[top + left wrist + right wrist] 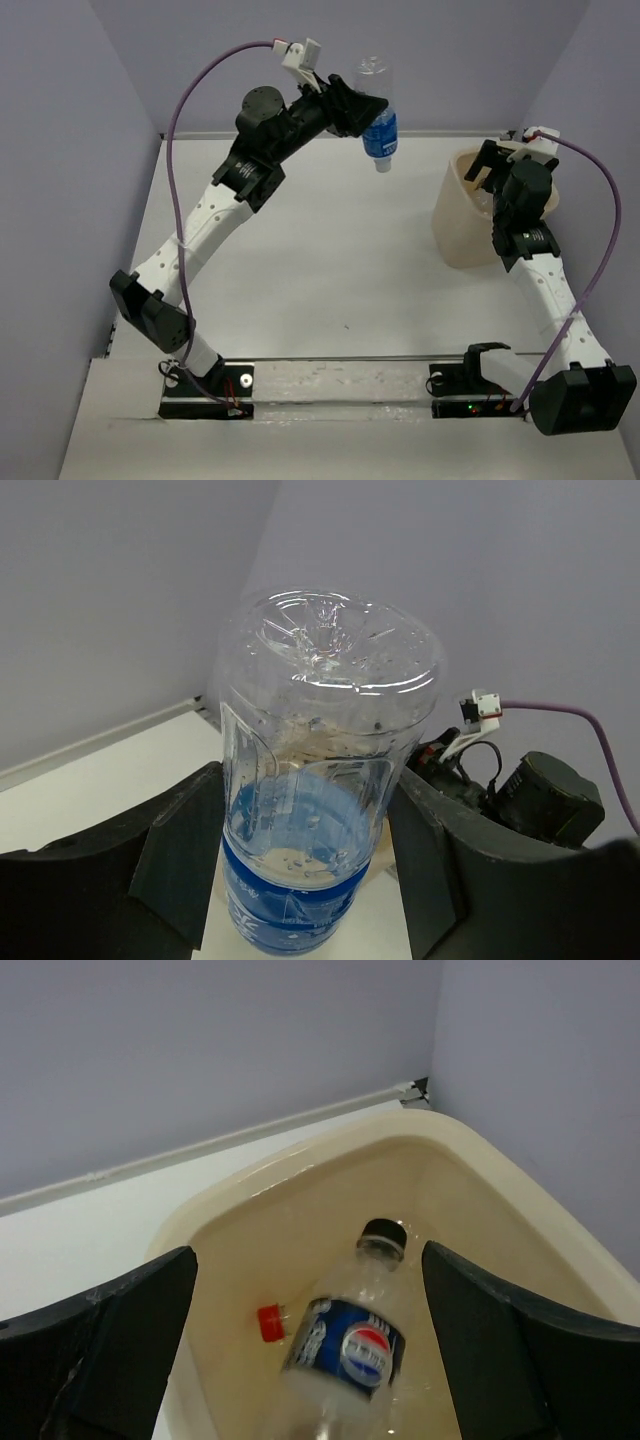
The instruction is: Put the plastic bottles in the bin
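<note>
At the top middle of the overhead view, the left tool (366, 112) squeezes a blue-label bottle (380, 132) around its middle, cap down, high over the bench (330, 260). It looks nearly empty, so it is probably light, thin and easy to crush. The left arm stretches far out. At the right, the right tool (490, 170) hangs open over the bin (452, 215), where another bottle (345, 1345) lies.

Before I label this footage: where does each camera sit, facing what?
Top external: above and behind, facing down on table, left arm, right arm.
Left wrist: along its fingers, clamping the blue-label bottle.
Right wrist: between open fingers, down into the bin at a Pepsi bottle.
Top and left wrist share the blue-label bottle.
</note>
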Controlling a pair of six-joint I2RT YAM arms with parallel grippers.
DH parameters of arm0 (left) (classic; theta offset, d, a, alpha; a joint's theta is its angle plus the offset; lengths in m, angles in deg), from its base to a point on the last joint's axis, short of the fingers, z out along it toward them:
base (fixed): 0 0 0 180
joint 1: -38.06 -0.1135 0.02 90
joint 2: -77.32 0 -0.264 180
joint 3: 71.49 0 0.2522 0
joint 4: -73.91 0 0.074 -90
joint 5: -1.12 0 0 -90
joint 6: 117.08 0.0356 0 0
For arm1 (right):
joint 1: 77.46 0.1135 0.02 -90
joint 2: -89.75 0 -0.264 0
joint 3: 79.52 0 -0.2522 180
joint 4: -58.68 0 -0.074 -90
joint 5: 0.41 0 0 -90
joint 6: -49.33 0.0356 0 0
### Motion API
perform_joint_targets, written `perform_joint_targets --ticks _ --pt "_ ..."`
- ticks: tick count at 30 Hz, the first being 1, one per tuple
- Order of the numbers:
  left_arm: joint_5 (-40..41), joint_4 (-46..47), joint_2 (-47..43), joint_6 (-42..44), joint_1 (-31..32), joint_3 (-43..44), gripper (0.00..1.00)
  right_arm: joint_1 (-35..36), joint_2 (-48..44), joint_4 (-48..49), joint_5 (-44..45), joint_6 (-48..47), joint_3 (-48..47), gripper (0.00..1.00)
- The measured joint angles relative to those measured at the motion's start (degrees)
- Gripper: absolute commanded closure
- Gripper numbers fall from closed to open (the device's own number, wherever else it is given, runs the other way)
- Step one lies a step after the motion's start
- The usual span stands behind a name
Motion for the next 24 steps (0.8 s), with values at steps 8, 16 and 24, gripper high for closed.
perform_joint_targets --ticks 8,16,24 --pt "-0.1 2.9 14.9 -0.7 8.0 16.9 0.39 -0.1 -11.2 -4.4 -0.5 4.4 -3.1 1.00" --pt "0.3 7.4 29.9 -1.9 13.2 31.8 0.39 -0.1 -30.8 -5.2 -3.0 7.8 -8.6 1.00" --pt "3.5 11.3 43.3 -2.9 17.4 37.3 0.26 -0.1 -35.0 -5.2 -10.3 8.7 -12.9 1.00"
